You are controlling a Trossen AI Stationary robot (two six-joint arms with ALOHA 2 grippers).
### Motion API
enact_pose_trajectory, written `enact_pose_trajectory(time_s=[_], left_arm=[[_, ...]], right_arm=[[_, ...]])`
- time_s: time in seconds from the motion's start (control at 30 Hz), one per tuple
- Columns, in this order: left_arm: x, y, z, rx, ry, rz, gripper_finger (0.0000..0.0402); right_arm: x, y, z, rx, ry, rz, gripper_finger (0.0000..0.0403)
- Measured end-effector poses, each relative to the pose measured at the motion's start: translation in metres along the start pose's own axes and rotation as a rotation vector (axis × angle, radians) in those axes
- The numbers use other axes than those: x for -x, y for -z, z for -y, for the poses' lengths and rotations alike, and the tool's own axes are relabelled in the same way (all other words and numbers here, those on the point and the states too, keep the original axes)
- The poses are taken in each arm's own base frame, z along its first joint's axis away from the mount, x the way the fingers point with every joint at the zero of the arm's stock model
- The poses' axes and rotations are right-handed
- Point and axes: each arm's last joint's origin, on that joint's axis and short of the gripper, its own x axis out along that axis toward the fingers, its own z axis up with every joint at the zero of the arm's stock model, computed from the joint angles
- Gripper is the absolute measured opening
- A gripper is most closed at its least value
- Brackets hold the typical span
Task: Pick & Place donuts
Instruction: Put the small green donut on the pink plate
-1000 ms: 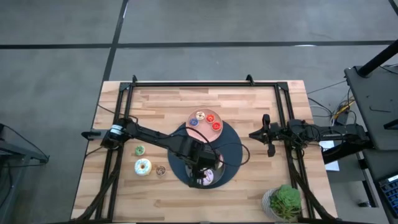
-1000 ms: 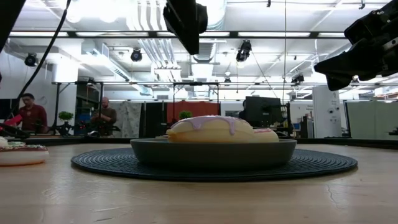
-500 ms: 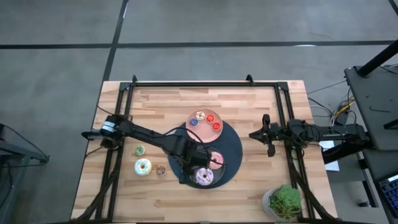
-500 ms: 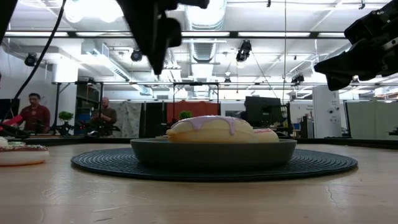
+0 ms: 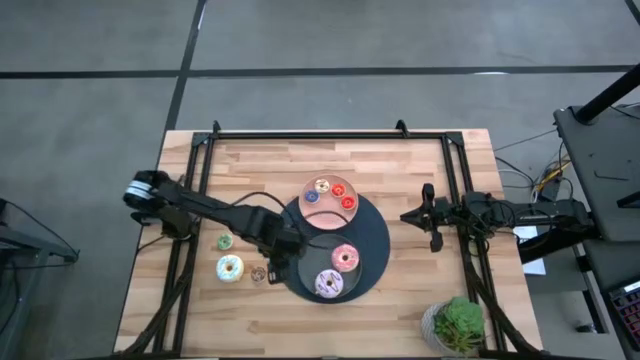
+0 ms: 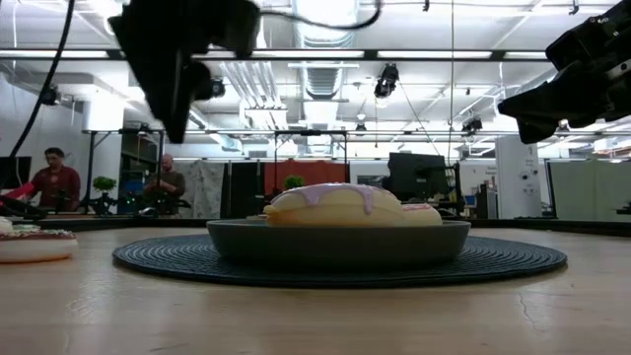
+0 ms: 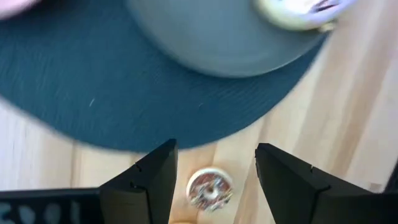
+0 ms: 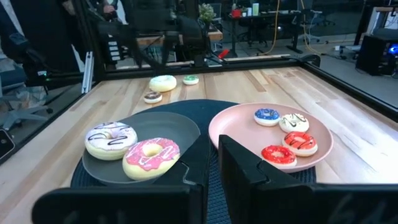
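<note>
A pink donut (image 5: pixel 345 258) and a lilac donut (image 5: pixel 328 284) lie on the dark grey plate (image 5: pixel 305 272), which stands on a round dark mat (image 5: pixel 375 235). Four tiny donuts sit on the pink plate (image 5: pixel 330 203). Left of the mat, a white sprinkled donut (image 5: pixel 230 268), a green tiny one (image 5: pixel 224 241) and a tan tiny one (image 5: pixel 258 273) rest on the wood. My left gripper (image 5: pixel 275 265) hangs open, pointing down over the mat's left edge. In the left wrist view the tan donut (image 7: pixel 210 188) shows between its fingers, untouched. My right gripper (image 5: pixel 405 215) waits shut at the right.
A potted green plant (image 5: pixel 458 325) stands at the near right corner. A black frame (image 5: pixel 330 135) runs along the table's far, left and right sides. People sit in the room beyond the table (image 6: pixel 49 182).
My left gripper has moved from above the lilac donut on the grey plate toward the table's left edge, sinking a little and rolling slightly, its fingers still open. The lilac donut, covered before in the high view, now shows lying on the plate.
</note>
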Motion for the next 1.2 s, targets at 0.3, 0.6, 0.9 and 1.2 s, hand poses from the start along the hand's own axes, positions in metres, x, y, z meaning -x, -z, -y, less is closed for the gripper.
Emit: enact_pose_trajectory(time_s=[0.3,0.6,0.9,1.2], left_arm=[[-0.001,0.032,-0.047,0.29,-0.026,-0.069,0.0188],[0.006,0.045,-0.072,0.564,-0.064,-0.09,0.0188],[0.009,0.055,-0.08,0.849,-0.157,-0.177,0.0188],[0.001,0.067,-0.081,1.009,-0.214,-0.209,0.0188]], right_arm=[[0.0,0.0,0.0,0.0,-0.002,0.0,0.0029],[0.0,0.0,0.0,0.0,0.0,-0.001,0.0029],[0.0,0.0,0.0,0.0,-0.001,-0.001,0.0029],[0.0,0.0,0.0,0.0,-0.001,-0.001,0.0029]])
